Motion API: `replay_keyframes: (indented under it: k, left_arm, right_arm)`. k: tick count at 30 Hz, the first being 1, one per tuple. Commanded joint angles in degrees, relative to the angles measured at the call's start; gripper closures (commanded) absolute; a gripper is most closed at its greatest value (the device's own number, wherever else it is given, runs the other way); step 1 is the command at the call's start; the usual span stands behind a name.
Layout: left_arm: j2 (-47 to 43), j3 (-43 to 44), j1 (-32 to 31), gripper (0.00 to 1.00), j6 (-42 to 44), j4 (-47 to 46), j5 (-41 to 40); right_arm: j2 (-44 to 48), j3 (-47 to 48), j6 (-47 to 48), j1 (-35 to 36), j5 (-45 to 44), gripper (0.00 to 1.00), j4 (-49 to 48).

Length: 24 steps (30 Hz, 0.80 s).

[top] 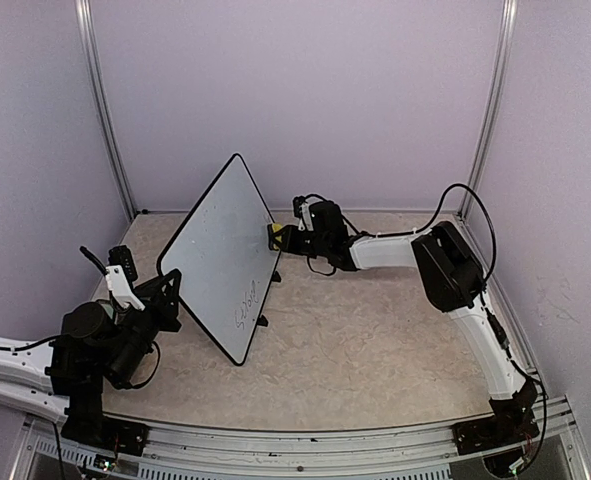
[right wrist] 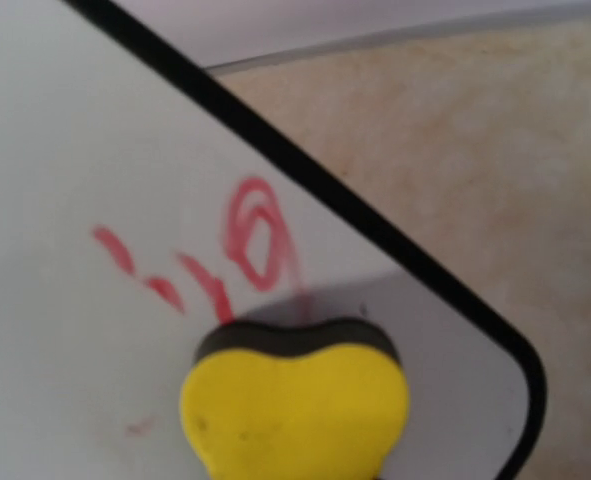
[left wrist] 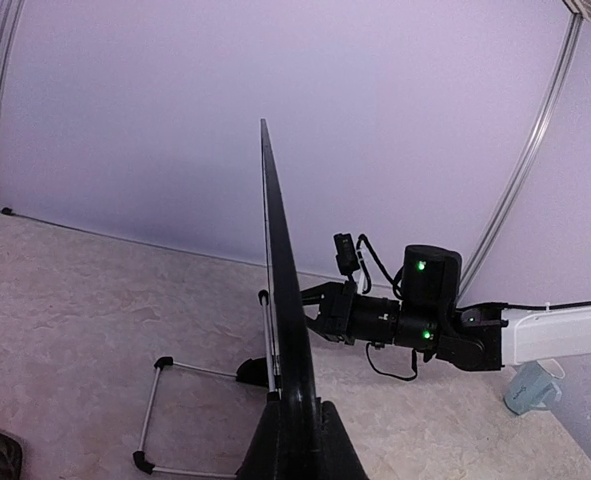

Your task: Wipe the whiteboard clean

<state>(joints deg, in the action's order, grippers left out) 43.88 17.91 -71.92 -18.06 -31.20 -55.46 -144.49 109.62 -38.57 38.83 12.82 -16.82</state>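
Yellow and shaped like a heart, the eraser [right wrist: 295, 405] fills the bottom of the right wrist view. It has a dark layer on its far side, and that side is pressed on the board [right wrist: 75, 150]. Red marks [right wrist: 245, 240] sit on the white just past the eraser. The board's black rim and a round corner are close by on the right.

The right gripper [top: 283, 237] holds the eraser at its tip, with its jaws pulled in snug on it. The right arm [top: 445, 265] goes up from its base at the near right corner and bends at a big black elbow. Then it reaches out flat to the left, so the gripper meets the board from the side.

The board [top: 220, 255] stands on its edge on the table [top: 375, 340], leaning a bit, right between the two grippers. Some scribbles [top: 245, 305] are on its face, lower down than the right gripper.

The left gripper [top: 172, 290] pinches the board's thin edge, with its jaws closed tight on it. In the left wrist view the edge runs straight up out of that gripper. A wire stand [left wrist: 150, 410] is to the left of the edge. The left arm [top: 105, 345] is folded low near its base.
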Motion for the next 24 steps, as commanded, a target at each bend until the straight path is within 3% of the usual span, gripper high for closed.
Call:
replay_keyframes:
  k: [1,8,18,24]
  left_arm:
    - [-0.02,-0.75,-1.36,1.0,-1.6,-1.15,11.52]
    - [-0.23,-0.69,-1.38,1.0,-1.69,-0.96,11.63]
    - [-0.26,-0.6,-1.51,1.0,-2.37,-0.71,12.21]
    - [-1.33,-0.5,-1.91,1.0,-2.76,-0.01,12.15]
  right_arm:
    - [-1.78,-1.18,-2.94,0.65,0.87,1.0,1.37]
    - [1.43,1.48,-1.59,1.02,3.27,1.0,-0.46]
    - [1.37,16.04,1.74,1.25,0.09,1.0,10.54]
    - [-1.31,14.81,1.79,1.16,-3.54,1.0,14.02]
